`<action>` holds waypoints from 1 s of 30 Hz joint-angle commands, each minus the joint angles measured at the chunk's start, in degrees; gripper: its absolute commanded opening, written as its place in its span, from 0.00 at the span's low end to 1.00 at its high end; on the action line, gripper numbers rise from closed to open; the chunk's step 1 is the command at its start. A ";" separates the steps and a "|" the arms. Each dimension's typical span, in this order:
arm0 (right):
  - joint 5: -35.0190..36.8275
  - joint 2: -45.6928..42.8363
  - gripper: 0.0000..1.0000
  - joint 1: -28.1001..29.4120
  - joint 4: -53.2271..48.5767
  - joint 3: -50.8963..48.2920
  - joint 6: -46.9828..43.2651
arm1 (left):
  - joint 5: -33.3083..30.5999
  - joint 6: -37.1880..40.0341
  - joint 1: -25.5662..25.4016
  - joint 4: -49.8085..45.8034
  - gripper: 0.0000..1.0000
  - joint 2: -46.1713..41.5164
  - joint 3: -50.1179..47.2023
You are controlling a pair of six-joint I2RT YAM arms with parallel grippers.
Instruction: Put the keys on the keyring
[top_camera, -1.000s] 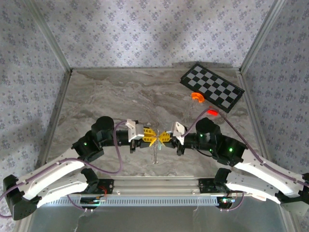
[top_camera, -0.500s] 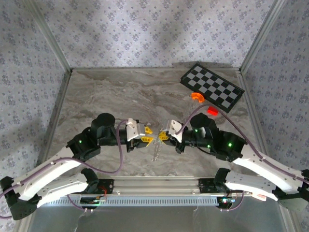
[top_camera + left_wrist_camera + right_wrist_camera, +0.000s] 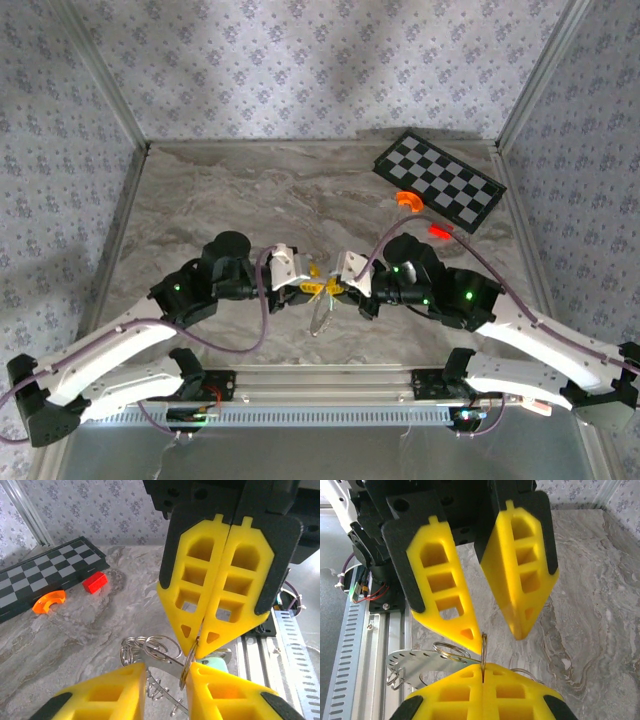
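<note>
the right gripper [image 3: 482, 674] clamped the keyring [image 3: 483, 649] upright, edge-on. the left gripper [image 3: 496, 634] faced it, fingers parted, straddling its free edge.

1. This is a robotics lab test cell: a marble-print tabletop [image 3: 220, 190] boxed in by aluminium posts [image 3: 100, 75] and patterned wall panels [image 3: 300, 70].
2. A cabled left arm [image 3: 110, 355] and right arm [image 3: 540, 340] stand on a slotted metal rail [image 3: 330, 385].
3. A checkerboard [image 3: 440, 180] lies near the back right corner.
</note>
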 commanded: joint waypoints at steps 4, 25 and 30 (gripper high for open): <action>0.10 0.55 0.00 0.77 0.55 2.20 -0.75 | -0.23 1.47 -0.82 1.94 0.15 1.32 2.18; 0.92 -5.70 0.37 0.79 2.38 -2.48 1.26 | 6.31 -0.82 -1.04 10.87 0.00 -2.69 -1.49; 1.66 -7.21 0.34 0.69 3.55 -3.67 1.53 | 8.17 -1.06 -1.04 11.17 0.00 -3.60 -1.60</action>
